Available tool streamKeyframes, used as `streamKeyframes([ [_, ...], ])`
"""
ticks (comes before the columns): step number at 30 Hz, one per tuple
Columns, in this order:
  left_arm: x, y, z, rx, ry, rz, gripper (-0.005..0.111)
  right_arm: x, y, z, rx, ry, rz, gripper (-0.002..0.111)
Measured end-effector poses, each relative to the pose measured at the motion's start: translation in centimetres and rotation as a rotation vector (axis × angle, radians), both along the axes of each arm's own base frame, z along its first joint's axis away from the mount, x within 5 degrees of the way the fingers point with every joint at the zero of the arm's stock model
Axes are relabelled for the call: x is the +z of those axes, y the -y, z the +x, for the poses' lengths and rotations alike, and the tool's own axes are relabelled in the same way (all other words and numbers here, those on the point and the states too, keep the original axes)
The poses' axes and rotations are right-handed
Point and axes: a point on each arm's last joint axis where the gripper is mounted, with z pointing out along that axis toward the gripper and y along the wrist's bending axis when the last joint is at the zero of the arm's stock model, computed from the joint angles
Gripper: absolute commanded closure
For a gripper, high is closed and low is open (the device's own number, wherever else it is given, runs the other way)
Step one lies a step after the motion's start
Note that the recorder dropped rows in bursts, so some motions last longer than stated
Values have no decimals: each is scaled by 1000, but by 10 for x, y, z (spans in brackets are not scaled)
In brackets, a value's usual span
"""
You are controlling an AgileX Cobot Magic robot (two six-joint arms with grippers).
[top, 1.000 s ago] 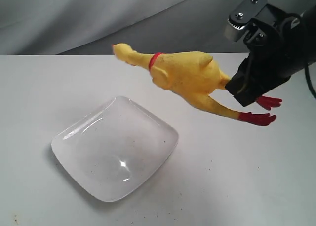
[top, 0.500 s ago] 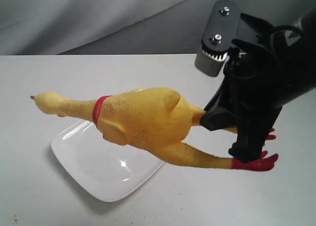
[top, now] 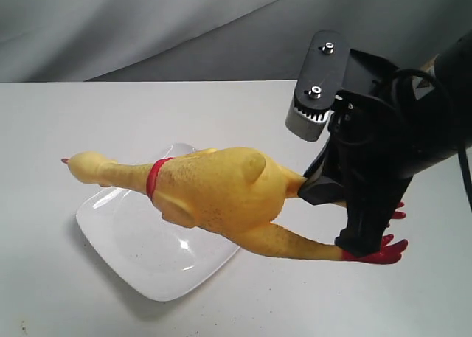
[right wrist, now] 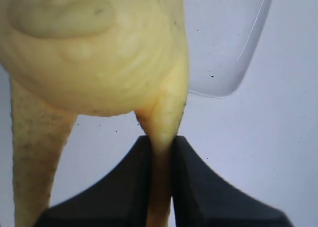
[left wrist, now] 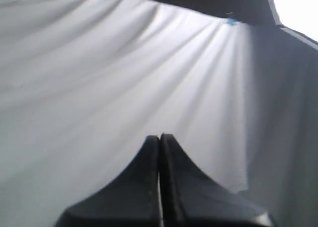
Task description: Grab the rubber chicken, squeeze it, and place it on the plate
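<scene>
Rubber chicken (top: 221,193): held off the table, lying almost level over the plate; plump yellow body over the plate's right part; head and small red beak (top: 65,161) reaching to the left, past the plate's far-left edge; red neck band (top: 155,176) just ahead of the body
Legs: both stretch to the right, beyond the plate; one thin leg runs under the gripper and ends in a red foot (top: 380,252); the other leg goes in between the fingers, with a second red foot showing just past them
Right gripper (top: 318,192): black; jaws narrow, pinched onto one yellow leg close to where it joins the body; the right wrist view shows the leg squeezed between the two fingertips, the other leg hanging free beside it
Plate (top: 125,248): glossy white, rounded-square, shallow; flat on the table beneath the chicken; its left and near parts bare
Left gripper (left wrist: 159,137): jaws pressed together with nothing between them; facing pale folded cloth
Table (top: 74,130): white, with small dark specks
Backdrop (top: 147,27): grey draped cloth behind the table
</scene>
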Motion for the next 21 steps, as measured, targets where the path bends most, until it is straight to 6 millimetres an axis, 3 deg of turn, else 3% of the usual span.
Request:
streamKeyframes([
  [2,3,16,-4,-116,71,156,80,0,0,0,-1,3,2,108],
  [4,-4,26,5,-240,-39,216,44,0,0,0,-2,5,3,108],
  [5,-4,31,11,-314,-103,221,32,0,0,0,-2,4,5,108],
  [9,20,49,45,-624,-282,307,35,1,-2,0,-6,-6,23,108],
  [13,45,55,80,-806,-353,398,35,1,-2,-1,-8,-12,32,108],
  [16,62,55,103,-856,-433,572,35,1,-3,-1,-9,-14,36,108],
  [21,84,63,129,-873,-449,690,35,2,-4,-1,-6,-22,50,108],
])
